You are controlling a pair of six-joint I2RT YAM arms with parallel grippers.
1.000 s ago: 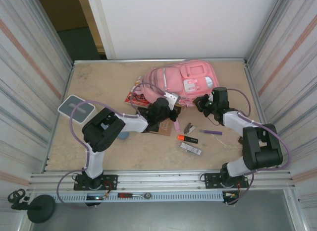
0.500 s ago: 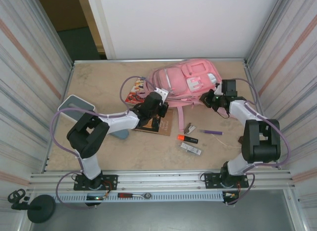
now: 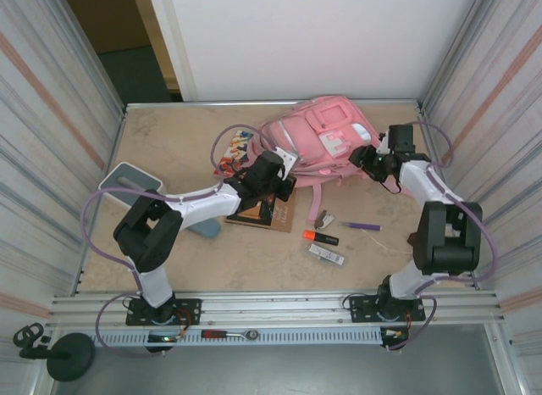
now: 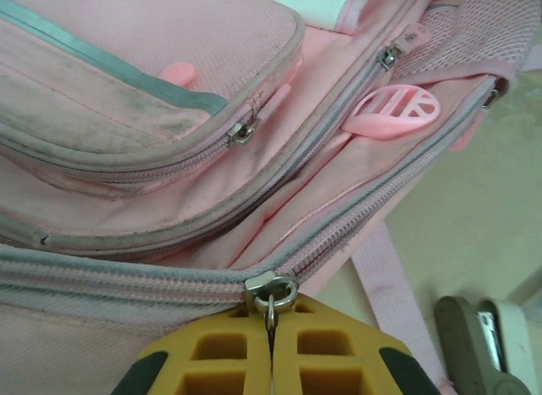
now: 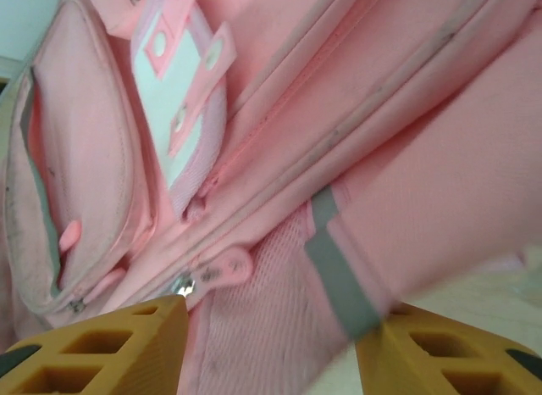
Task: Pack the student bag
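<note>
The bag is laid flat at the far edge of the table, somewhat right of the middle. Its front pockets are turned upward and a strap is spread toward the near side.

The left arm is stretched out from its base at the near edge, on the left. The elbow is raised over the left part of the table and the forearm is directed toward the far right. By this the left gripper is brought to the near left side of the bag. In the left wrist view its fingers are seen pressed fully together. A metal zipper ring of the bag is pinched between their tips.

The right arm is folded upward close to the right edge, with the elbow held high. The forearm is directed toward the far edge and the wrist is turned to the left. The right gripper is placed at the right side of the bag. In the right wrist view its fingers are held well apart. A mesh pocket of the bag with a grey stripe is seen between them. Whether the cloth is touched by the pads cannot be told.

A brown notebook is lying partly under the left forearm. A stapler, an orange marker and a purple pen are lying near the middle of the table, apart from the bag.
</note>
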